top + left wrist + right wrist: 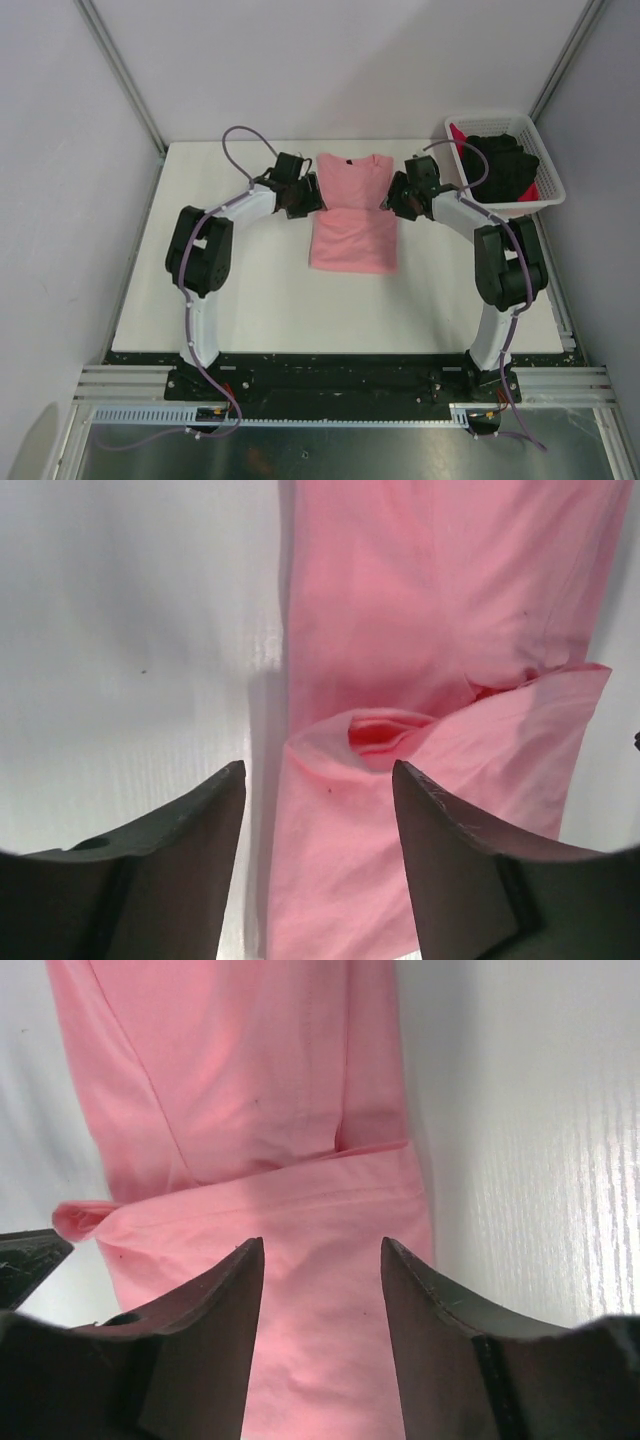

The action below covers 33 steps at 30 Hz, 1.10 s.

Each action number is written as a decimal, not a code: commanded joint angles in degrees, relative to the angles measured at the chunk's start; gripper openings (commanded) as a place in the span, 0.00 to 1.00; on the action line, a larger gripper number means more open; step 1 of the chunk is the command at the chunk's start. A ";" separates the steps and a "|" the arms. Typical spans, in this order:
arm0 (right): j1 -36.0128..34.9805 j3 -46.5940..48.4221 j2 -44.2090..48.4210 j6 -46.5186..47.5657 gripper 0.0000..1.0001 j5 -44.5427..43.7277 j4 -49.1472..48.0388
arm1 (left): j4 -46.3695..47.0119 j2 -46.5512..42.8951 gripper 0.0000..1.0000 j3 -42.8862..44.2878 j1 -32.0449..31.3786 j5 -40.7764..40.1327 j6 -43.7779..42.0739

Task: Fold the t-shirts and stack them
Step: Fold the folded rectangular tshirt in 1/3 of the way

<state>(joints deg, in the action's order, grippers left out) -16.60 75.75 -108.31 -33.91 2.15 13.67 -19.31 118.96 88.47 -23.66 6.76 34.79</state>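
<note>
We log: folded t-shirt (pixel 352 215) at frame centre, on table (pixel 250 300), collar toward top. Left gripper (pixel 305 196) just beside its left edge, right gripper (pixel 395 196) beside its right. Basket (pixel 545 195) upper right, other t-shirts (pixel 503 165) inside.

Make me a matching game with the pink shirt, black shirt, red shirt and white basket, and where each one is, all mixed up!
1 pink t-shirt
2 black t-shirt
3 red t-shirt
4 white basket

A far right corner of the table
B peeking out beneath another shirt
C middle of the table
D heaped on top in the basket

Pairs: 1-C, 2-D, 3-B, 4-A
</note>
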 commanded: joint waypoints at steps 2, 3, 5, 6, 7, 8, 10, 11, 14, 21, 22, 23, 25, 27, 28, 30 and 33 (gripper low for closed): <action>-2.03 2.90 5.18 2.82 0.52 -3.60 3.15 | 1.57 -8.75 0.56 -2.93 0.45 -1.06 -1.34; -3.09 2.91 5.46 3.16 0.48 -4.64 3.57 | 1.61 -9.62 0.48 -3.91 0.19 -0.88 -0.83; -5.33 2.91 5.45 3.66 0.38 -6.09 3.87 | 1.59 -10.52 0.29 -5.19 -0.93 -1.03 -0.35; -6.23 2.92 5.03 3.75 0.34 -6.14 3.71 | 1.57 -10.60 0.21 -5.65 -1.55 -1.04 -0.16; -6.90 2.92 4.51 3.76 0.31 -5.82 3.33 | 1.61 -10.42 0.13 -5.93 -2.17 -0.83 0.10; -7.37 2.92 3.89 3.76 0.28 -5.39 2.82 | 1.63 -9.89 0.08 -5.97 -2.70 -0.41 0.37; -8.05 3.07 2.47 3.57 0.24 -4.43 1.97 | 1.64 -8.17 0.02 -5.64 -3.39 1.24 0.99; -8.38 3.35 1.60 3.62 0.22 -4.04 1.57 | 1.64 -7.23 0.01 -5.39 -3.57 1.85 1.25; -9.02 4.40 -0.98 4.23 0.20 -3.05 0.46 | 1.64 -4.54 0.00 -3.96 -3.96 3.08 1.14; -9.13 10.96 -8.25 6.32 0.19 -2.85 0.52 | 1.66 2.72 0.00 2.53 -2.56 3.55 0.33; -9.05 12.48 -9.87 6.58 0.19 -2.85 1.20 | 1.65 3.62 0.00 3.70 -2.06 3.49 0.31; -8.97 14.16 -11.29 6.80 0.19 -2.86 1.98 | 1.65 4.56 0.00 4.68 -1.64 3.50 0.29; -8.75 17.33 -13.83 6.98 0.19 -2.94 3.89 | 1.65 5.99 0.00 6.14 -0.88 3.12 0.24; -8.35 19.68 -15.67 6.88 0.20 -3.03 5.35 | 1.62 6.87 0.00 6.62 -0.25 2.65 0.25; -8.18 20.57 -16.35 6.64 0.20 -3.16 6.08 | 1.59 7.02 0.00 6.41 0.06 2.38 0.35; -7.77 21.99 -17.29 6.28 0.21 -3.66 7.35 | 1.59 7.17 0.00 5.56 0.47 2.03 0.63; -7.35 23.61 -18.17 6.19 0.22 -3.99 9.16 | 1.56 7.34 0.00 4.49 0.83 2.32 0.71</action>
<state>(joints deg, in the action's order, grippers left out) -24.86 95.44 -125.51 -28.38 -0.62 19.70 -18.50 125.84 92.38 -23.42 9.61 35.55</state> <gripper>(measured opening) 0.214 0.003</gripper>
